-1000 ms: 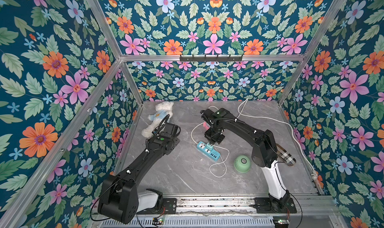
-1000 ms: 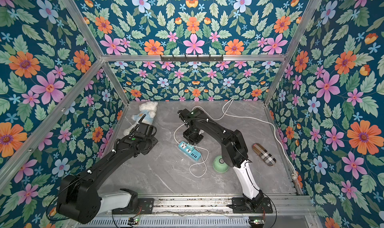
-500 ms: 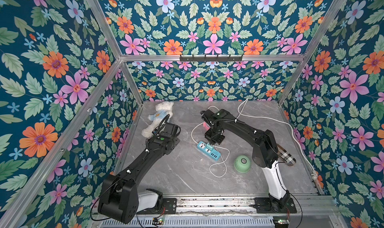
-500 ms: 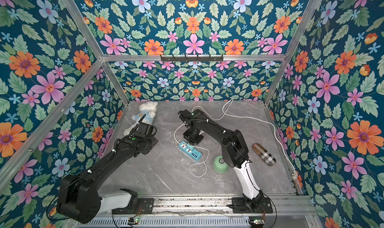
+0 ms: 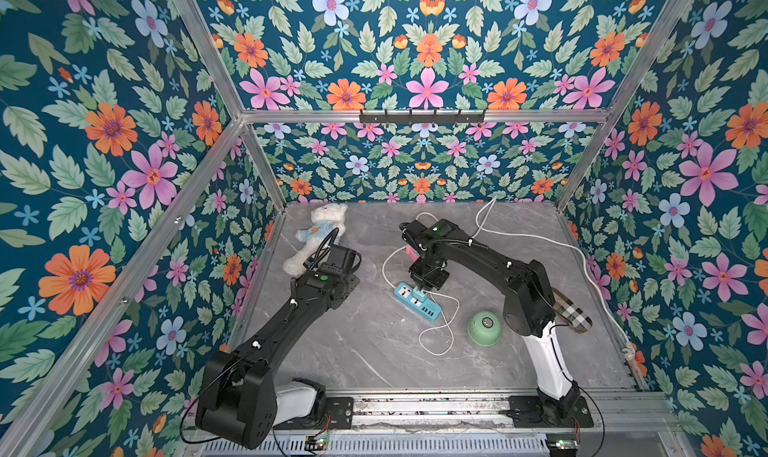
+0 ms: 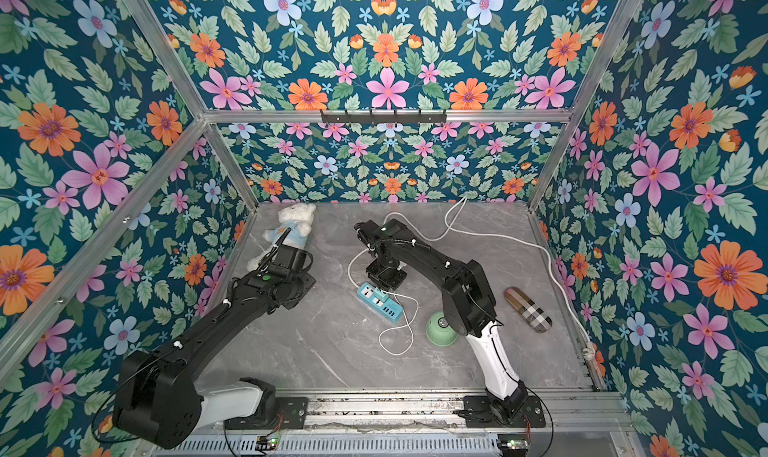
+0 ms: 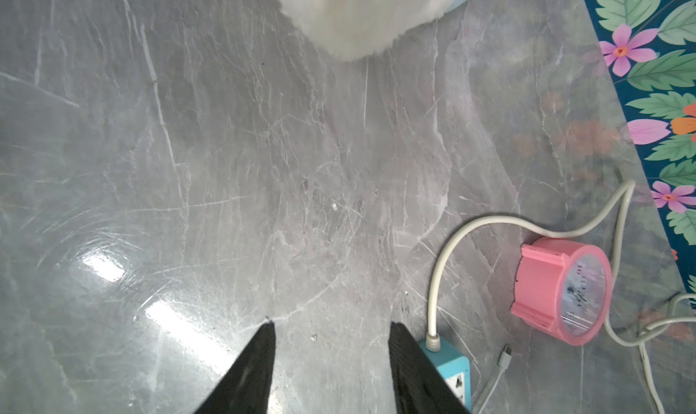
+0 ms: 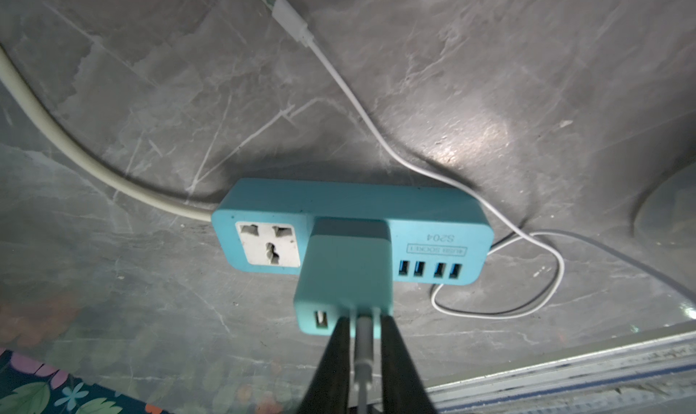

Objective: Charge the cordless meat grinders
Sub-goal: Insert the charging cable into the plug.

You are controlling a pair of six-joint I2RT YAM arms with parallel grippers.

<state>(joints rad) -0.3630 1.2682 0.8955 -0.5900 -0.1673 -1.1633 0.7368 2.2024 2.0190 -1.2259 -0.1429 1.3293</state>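
meat grinder [image 5: 483, 328] near power strip [image 5: 430, 310]: prob light, stiff, slick dome, grab low round the sides | left gripper [image 7: 331, 325] gaping, empty | right gripper [image 8: 364, 320] straddling cable [image 8: 363, 359], can't tell if clamped

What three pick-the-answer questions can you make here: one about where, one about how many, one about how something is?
1. Where on the table is the teddy bear? A far left corner; B the middle; C near right corner.
2. How many blue USB holes does the power strip have? A two; B four; C six.
3. The left gripper is: A open and empty; B shut on the teddy bear; C shut on nothing.
Answers: 1 A, it lies far back on the left side; 2 B, four sit in a row; 3 A, its jaws stand apart over bare table.
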